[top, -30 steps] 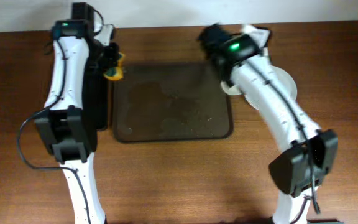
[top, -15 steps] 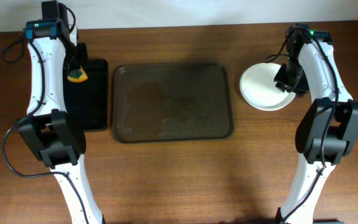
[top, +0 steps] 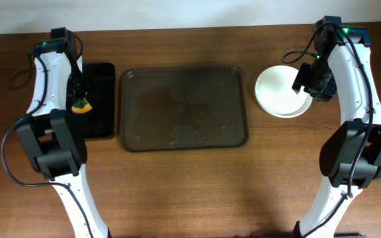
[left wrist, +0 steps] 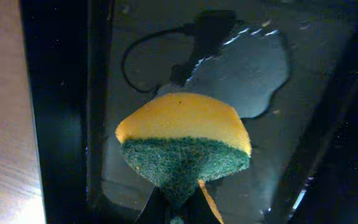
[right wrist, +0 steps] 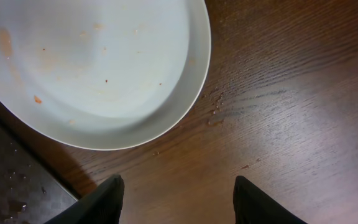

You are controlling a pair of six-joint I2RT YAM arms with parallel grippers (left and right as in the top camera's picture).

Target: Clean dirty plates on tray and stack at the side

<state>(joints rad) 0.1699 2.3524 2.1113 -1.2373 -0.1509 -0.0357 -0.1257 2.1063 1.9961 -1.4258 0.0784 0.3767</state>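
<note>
from above, the right arm hides one edge of the plates [top: 278, 92], so their number is unclear. they sit on the surface [top: 190, 185] just right of the tray [top: 177, 99]. only the right wrist view shows orange spots on the top one, and the right end effector [right wrist: 176, 199] with fingers apart. the left end effector [left wrist: 174, 210] is mostly cut off, clamped on a sponge [left wrist: 185, 140] above a wet black tray [left wrist: 61, 124].
</note>
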